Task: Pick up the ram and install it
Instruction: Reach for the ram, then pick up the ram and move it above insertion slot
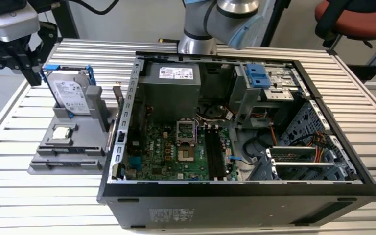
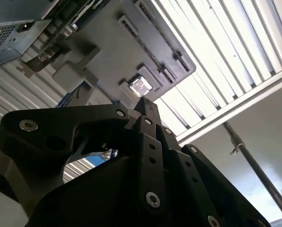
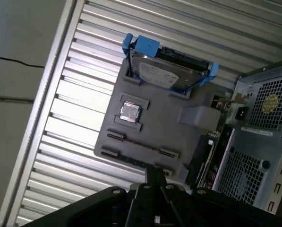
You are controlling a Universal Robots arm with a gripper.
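Note:
The ram (image 1: 117, 111) is a thin dark green stick. It stands on its long edge along the side of the grey holder tray (image 1: 77, 159) that faces the exterior camera; the first wrist view shows the ram (image 3: 202, 158) partly hidden behind my fingers. My gripper (image 1: 34, 78) hangs above the table at the exterior view's far left, up beside the tray's back corner and well clear of the ram. In both wrist views its black fingertips (image 3: 155, 172) (image 2: 145, 105) meet with nothing between them. The black memory slots (image 1: 213, 152) lie on the green motherboard inside the case.
The tray also holds a silver hard drive in a blue bracket (image 1: 69, 90) and a small square processor chip (image 1: 62, 133). The open computer case (image 1: 240, 188) fills the middle of the slatted metal table (image 1: 18, 205). A red chair stands at the back right.

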